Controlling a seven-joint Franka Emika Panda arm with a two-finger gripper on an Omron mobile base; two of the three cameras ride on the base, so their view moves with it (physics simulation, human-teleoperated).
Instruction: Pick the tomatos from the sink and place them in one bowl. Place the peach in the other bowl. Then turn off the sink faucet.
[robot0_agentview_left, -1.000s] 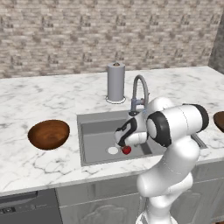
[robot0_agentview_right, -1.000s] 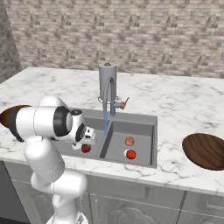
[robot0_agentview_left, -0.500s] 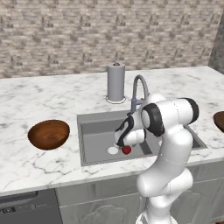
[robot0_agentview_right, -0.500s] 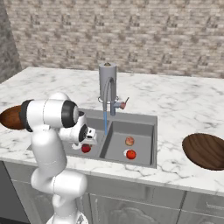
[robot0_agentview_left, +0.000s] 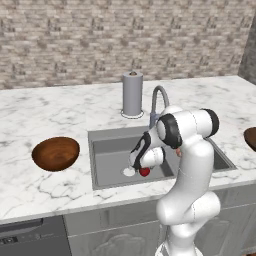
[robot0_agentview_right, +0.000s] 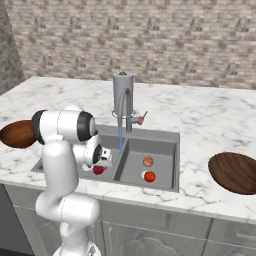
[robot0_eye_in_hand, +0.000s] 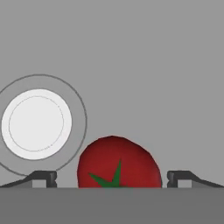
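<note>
Tomato (robot0_eye_in_hand: 118, 162) between wide-apart jaws bears no legible writing.

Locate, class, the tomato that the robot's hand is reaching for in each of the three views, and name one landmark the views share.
Left base view: tomato in the near sink basin, beside the white drain, just under the hand.
Right base view: in the left basin, partly behind the arm.
Hand view: bottom centre, between the open fingertips.
Shared landmark: the white drain next to it.

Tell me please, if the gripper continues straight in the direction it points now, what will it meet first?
Most likely the tomato, centred between the open gripper fingertips in the hand view. Beside it lies the white drain. How close is unclear.
</note>
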